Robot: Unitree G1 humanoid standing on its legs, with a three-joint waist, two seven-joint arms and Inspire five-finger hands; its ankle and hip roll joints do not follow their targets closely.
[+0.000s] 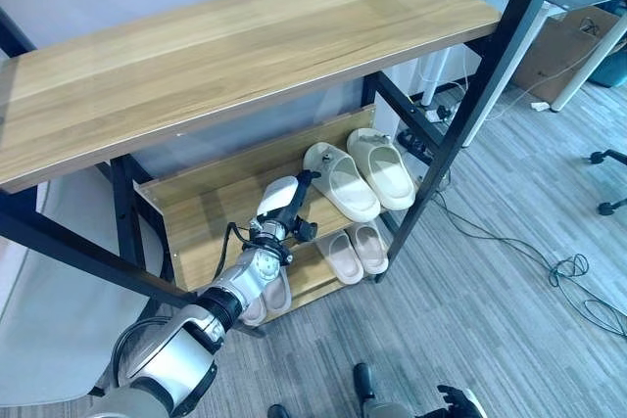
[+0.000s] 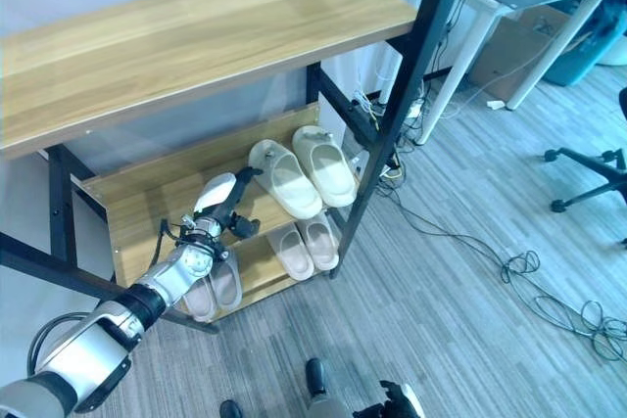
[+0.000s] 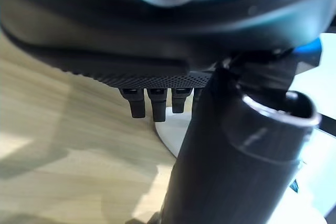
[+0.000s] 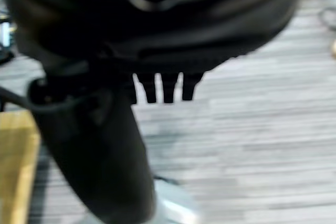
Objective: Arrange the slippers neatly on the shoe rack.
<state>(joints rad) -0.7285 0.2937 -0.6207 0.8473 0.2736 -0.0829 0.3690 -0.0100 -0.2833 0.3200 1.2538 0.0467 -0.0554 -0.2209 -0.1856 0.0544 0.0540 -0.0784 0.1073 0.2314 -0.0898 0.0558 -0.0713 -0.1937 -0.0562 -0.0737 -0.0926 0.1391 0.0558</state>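
On the rack's middle shelf (image 1: 206,205), a pair of cream slippers (image 1: 338,181) lies side by side at the right end. The bottom shelf holds a small beige pair (image 1: 355,250) on the right. Another pale pair (image 1: 266,299) lies on the left, partly under my left arm. My left hand (image 1: 284,205) reaches over the middle shelf, its straight fingers (image 3: 152,103) just short of the left cream slipper's toe and holding nothing. Low over the grey floor, my right hand (image 2: 397,398) hangs with straight fingers (image 4: 168,90) and is empty.
The wide wooden top shelf (image 1: 225,46) overhangs the rack. A slanted black frame post (image 1: 460,115) runs down its right front. Cables (image 1: 578,281) trail over the floor at the right, near a chair base (image 1: 607,178) and white desk legs (image 1: 588,56).
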